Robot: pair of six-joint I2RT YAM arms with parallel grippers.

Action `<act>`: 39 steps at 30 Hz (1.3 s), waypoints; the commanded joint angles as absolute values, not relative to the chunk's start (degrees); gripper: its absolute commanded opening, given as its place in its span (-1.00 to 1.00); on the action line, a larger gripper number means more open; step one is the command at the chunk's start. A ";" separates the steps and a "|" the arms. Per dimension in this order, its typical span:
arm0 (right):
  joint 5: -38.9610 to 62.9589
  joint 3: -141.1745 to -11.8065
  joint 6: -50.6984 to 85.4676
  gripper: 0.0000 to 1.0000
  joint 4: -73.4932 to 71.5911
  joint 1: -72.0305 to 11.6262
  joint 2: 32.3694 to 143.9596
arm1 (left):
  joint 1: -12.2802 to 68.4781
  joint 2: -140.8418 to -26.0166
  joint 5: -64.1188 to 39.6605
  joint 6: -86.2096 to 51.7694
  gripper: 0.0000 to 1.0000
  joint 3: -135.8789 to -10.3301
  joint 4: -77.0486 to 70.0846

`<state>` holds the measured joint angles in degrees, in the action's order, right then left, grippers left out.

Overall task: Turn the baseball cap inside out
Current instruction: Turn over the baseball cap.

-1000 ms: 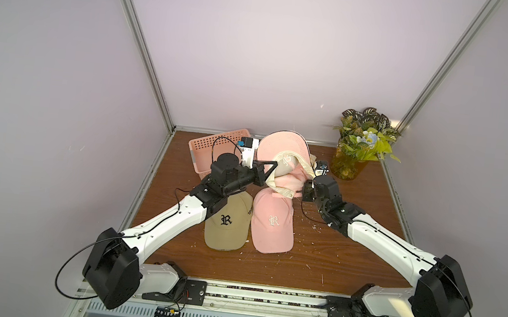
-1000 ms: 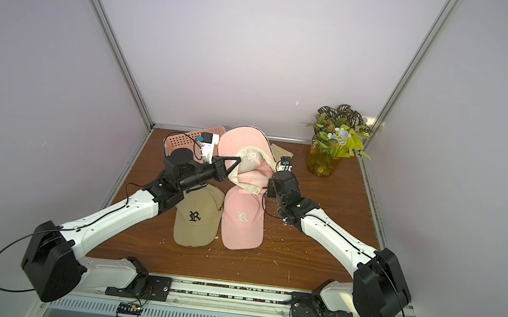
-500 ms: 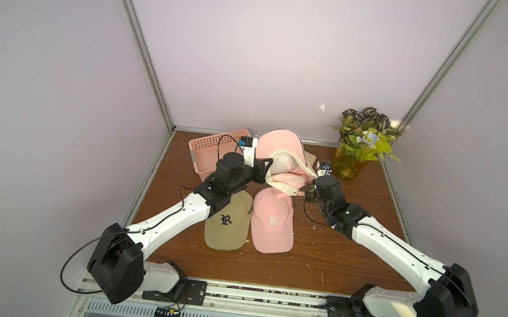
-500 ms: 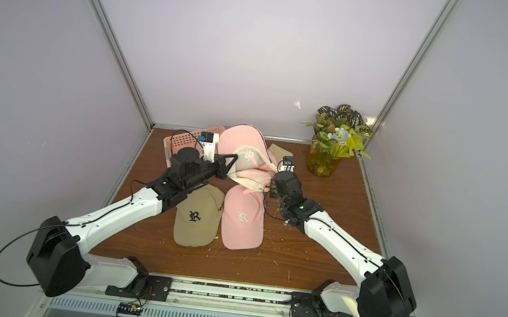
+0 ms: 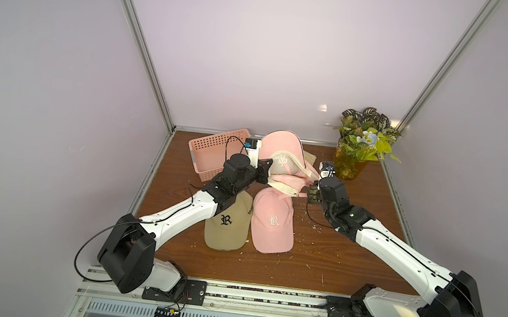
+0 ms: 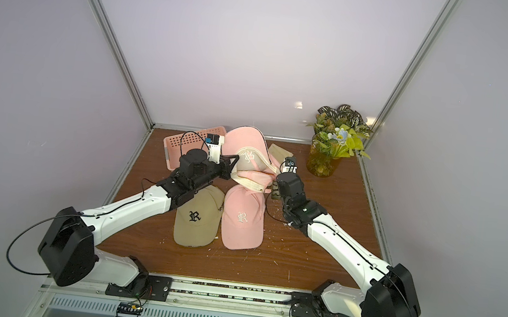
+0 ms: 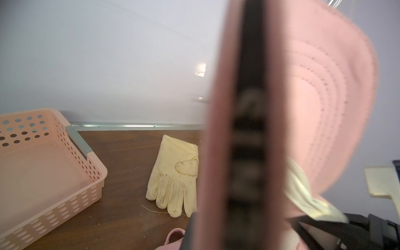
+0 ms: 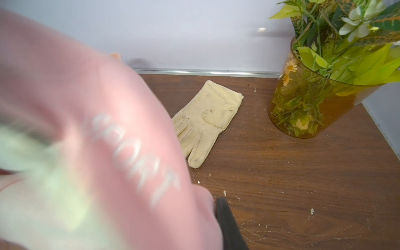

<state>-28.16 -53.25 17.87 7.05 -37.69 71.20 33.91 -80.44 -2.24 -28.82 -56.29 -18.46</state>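
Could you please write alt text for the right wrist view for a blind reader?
A blurred pink baseball cap with white lettering fills the foreground. Beyond it, a cream glove lies flat on the brown table, near an amber vase of greenery.

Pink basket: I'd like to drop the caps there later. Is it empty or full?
Empty, as far as shown: the left wrist view shows the pink basket with a bare floor; part of it lies outside the frame.

Brown wooden table (image 5: 347, 267), pink basket (image 5: 212, 141), tan cap (image 5: 225, 227), pink cap (image 5: 272, 229), cream glove (image 8: 207, 116), amber flower vase (image 5: 347, 170)
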 commanded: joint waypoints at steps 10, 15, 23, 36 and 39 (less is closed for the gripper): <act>-9.60 -38.56 -7.42 0.05 -18.66 -37.14 54.65 | 34.22 -79.20 -4.07 -47.63 -0.99 -59.70 -17.93; -1.62 -37.18 -16.96 0.09 -20.40 -38.20 52.30 | 34.61 -81.28 0.24 -50.35 -1.00 -65.03 -8.43; -4.97 -37.43 -27.63 0.13 -26.10 -46.25 56.95 | 35.81 -82.52 1.18 -54.68 -1.00 -68.02 -6.20; -19.52 -42.10 -36.39 0.14 -36.04 -50.91 70.52 | 36.34 -82.27 -2.22 -58.08 -1.00 -68.07 -7.55; -22.49 -42.31 -37.64 0.06 -39.92 -50.73 73.66 | 36.33 -82.28 -2.81 -58.66 -1.00 -67.50 -8.16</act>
<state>-17.30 -39.72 -35.73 -32.36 -50.65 72.40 35.68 -82.67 -1.34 -57.47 -66.81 -5.74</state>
